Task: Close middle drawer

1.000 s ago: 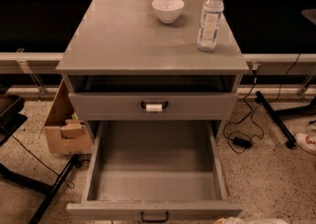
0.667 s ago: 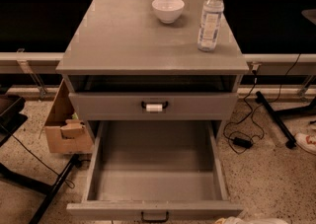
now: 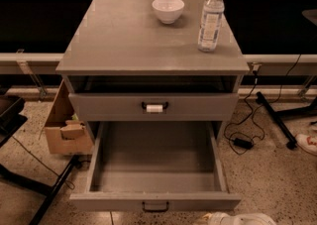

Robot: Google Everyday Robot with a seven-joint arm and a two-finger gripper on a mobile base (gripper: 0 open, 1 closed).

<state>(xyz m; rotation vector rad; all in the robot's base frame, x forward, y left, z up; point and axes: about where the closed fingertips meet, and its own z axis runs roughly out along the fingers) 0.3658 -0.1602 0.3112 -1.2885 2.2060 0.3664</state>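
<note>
Middle drawer [image 3: 156, 162] stands pulled out. Gripper [image 3: 237, 218] sits just right of its handle [image 3: 155, 206], jaws shut. Recommend a square, centred push on the front.

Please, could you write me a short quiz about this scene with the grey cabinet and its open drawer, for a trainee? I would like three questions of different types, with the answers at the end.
1. True or false: the middle drawer is pulled out and has nothing inside.
2. What stands on the cabinet top, to the right of the bowl in the picture? A) a mug B) a water bottle C) a box
3. Fill in: the gripper, a pale shape at the bottom edge, lies to the picture's ___ of the drawer's black handle.

Key: 1 true; 2 B; 3 right.
</note>
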